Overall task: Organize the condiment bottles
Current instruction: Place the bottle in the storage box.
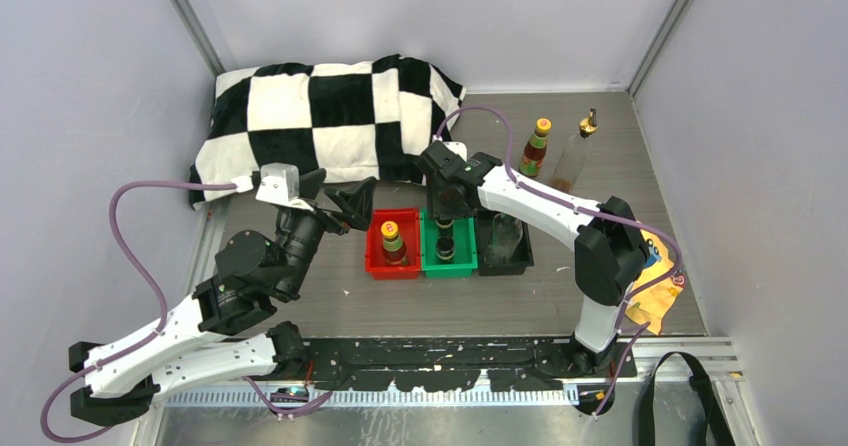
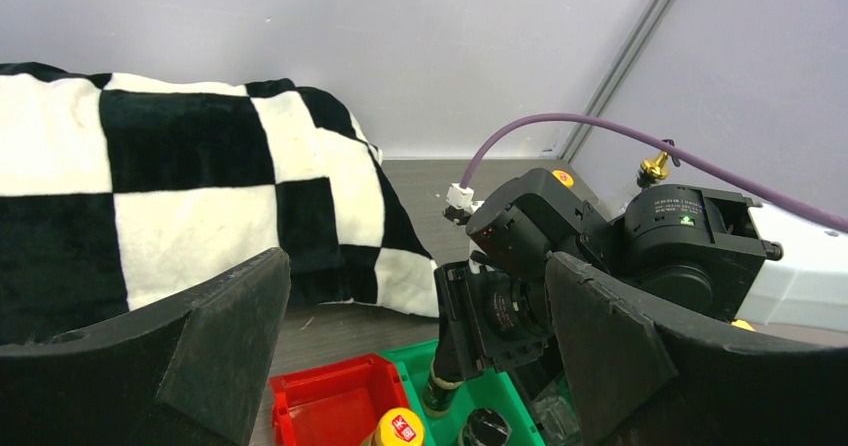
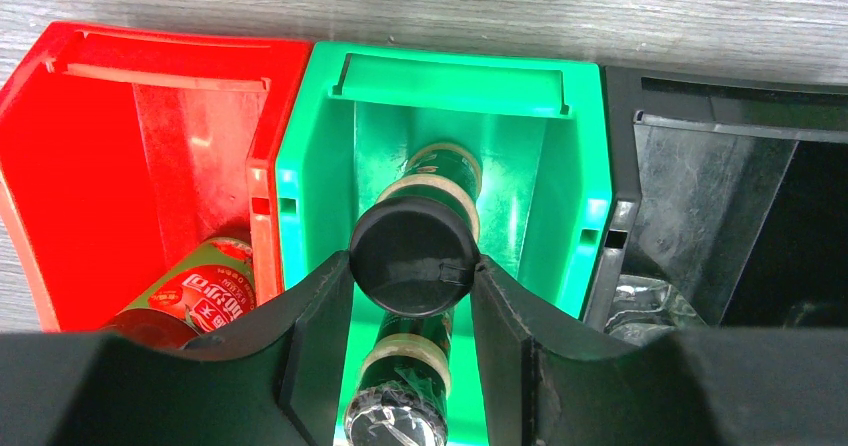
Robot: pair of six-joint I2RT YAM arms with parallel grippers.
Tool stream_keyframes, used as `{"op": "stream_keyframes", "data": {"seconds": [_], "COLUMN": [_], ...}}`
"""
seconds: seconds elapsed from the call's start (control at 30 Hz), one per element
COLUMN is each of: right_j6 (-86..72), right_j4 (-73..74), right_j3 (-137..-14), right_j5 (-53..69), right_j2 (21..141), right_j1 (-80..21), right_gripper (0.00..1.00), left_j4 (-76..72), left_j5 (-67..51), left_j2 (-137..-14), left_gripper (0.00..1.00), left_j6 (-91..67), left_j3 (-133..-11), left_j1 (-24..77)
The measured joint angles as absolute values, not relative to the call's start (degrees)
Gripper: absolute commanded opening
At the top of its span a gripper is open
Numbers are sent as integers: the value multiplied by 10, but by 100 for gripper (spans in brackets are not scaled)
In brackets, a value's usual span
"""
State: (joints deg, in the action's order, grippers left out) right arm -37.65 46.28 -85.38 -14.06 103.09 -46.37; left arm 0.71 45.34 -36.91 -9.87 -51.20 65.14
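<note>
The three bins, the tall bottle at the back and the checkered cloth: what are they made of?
Red bin, green bin and black bin: they look like moulded plastic, glossy, with light glinting off the walls.
Tall bottle: clear, see-through body, probably glass; its gold-coloured top may be metal.
Checkered cloth: soft, fleecy-looking fabric, matte and rumpled.

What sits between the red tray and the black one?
The green tray; the right hand grips a dark black-capped bottle there. Clearest in the right wrist view.
</note>
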Motion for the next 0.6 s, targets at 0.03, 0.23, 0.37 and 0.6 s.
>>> {"op": "stream_keyframes", "data": {"seconds": [0.03, 0.23, 0.37, 0.6], "right_j6": [-376, -376, -376, -376], "right_j4": [463, 463, 464, 465], "right_j3": [-854, -853, -853, -853], "right_j5": [-141, -141, -141, -141], "right_j2": [1031, 1028, 1027, 1026], "right_j1": [-464, -464, -464, -464], "right_gripper": [31, 38, 42, 47], "left_j4": [7, 7, 7, 7], "left_j5": [453, 453, 453, 451], "left_j2": [-369, -371, -375, -375], "left_gripper": [100, 100, 100, 100], "left_j6": [-99, -99, -99, -100], "left_j3": [-512, -512, -512, -512], "left_j1": [651, 651, 651, 651]}}
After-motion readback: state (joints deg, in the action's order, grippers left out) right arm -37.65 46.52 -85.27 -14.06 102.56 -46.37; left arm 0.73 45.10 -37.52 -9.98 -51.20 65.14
